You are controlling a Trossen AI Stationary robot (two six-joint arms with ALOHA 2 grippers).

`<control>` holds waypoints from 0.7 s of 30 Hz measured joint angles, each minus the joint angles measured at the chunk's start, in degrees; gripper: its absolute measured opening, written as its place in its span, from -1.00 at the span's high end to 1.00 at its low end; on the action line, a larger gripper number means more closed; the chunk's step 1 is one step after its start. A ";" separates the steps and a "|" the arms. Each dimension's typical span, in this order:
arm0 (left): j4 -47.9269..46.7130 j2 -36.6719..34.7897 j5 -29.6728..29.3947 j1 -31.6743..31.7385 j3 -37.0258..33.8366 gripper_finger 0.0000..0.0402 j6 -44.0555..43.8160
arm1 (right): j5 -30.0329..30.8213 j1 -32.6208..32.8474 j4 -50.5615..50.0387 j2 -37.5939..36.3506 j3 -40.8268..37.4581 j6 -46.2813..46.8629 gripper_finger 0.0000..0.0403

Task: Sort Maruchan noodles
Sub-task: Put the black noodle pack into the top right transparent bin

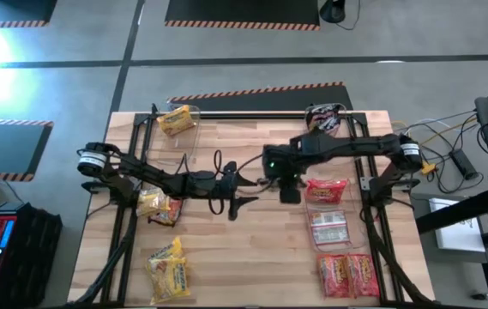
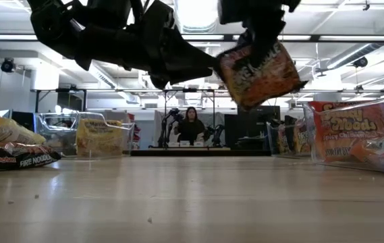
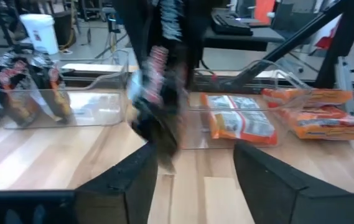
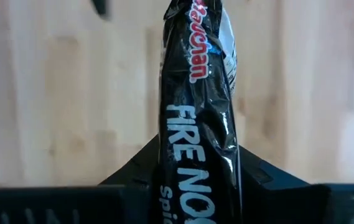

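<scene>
My right gripper point(image 1: 288, 190) hangs over the table's middle, shut on a dark Maruchan "Fire" noodle packet point(image 2: 259, 74), which also shows edge-on in the right wrist view point(image 4: 198, 93). My left gripper point(image 3: 192, 186) is open and touches nothing. It sits just left of the right one point(image 1: 245, 184) and faces the hanging packet point(image 3: 155, 93). Yellow packets lie on the table's left side point(image 1: 159, 206) point(image 1: 168, 270). Red-orange packets lie on the right point(image 1: 326, 190) point(image 1: 346, 275). More dark packets stand in a far-right clear bin point(image 1: 325, 116). My right gripper pinches the dark packet between its two fingers by the packet's upper end point(image 4: 195, 165), coming from above and pointing down. The packet hangs below the fingers, slightly tilted. It is lifted clear of the table, and its lower edge point(image 2: 256, 102) is well above the wood.
Clear plastic bins stand along the far edge and down both sides. One at the far left point(image 1: 179, 120) holds yellow packets and one on the right point(image 1: 329, 227) holds a pale packet. Bare wood point(image 1: 252, 257) lies under the grippers. A person point(image 2: 192, 125) sits beyond the table.
</scene>
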 joint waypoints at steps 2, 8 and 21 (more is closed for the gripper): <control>-0.07 0.00 -0.51 0.02 0.00 0.00 0.56 | 1.74 -1.97 -2.50 -1.26 0.00 -0.81 0.48; -0.30 0.00 -0.55 0.04 0.00 -0.04 1.01 | 4.70 -10.99 -9.56 -5.28 0.00 -3.51 0.44; -0.81 0.00 -0.55 0.04 0.00 -0.04 0.93 | 5.98 -32.68 -21.59 -9.65 -0.02 -12.47 0.45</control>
